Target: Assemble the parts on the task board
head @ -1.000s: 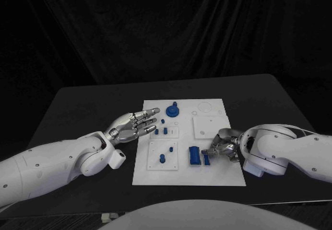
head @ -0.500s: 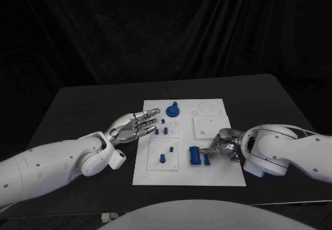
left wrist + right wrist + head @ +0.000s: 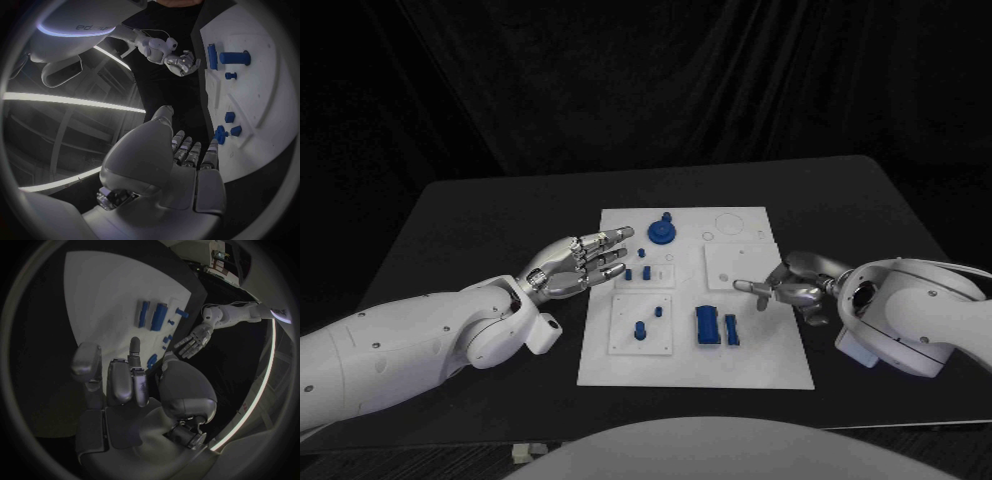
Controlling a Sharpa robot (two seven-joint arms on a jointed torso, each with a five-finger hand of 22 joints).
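Observation:
The white task board [image 3: 759, 358] lies mid-table. On it are a round blue part with a peg [image 3: 661, 233], small blue pegs [image 3: 638, 272], a blue piece [image 3: 640, 328], and a wide blue block [image 3: 707, 325] with a narrow blue block [image 3: 731, 330] beside it. My left hand [image 3: 581, 262] hovers over the board's left edge, fingers spread, holding nothing. At the board's right edge my right hand [image 3: 790, 290] is empty, one finger pointing toward the blocks but apart from them. The right wrist view shows that hand [image 3: 125, 385] with one finger extended and most curled, and both blocks [image 3: 153, 316] beyond the fingers.
A raised white square plate [image 3: 737, 266] sits on the board's right half, just beside my right hand. Black table [image 3: 473, 220] surrounds the board on all sides. The left wrist view shows my left hand [image 3: 187, 160], the board [image 3: 269, 95] and the right hand [image 3: 178, 57].
My right hand has stopped touching the narrow blue block and drawn back to the right, off the blocks. The block now lies beside the wide one. The left hand has stayed still.

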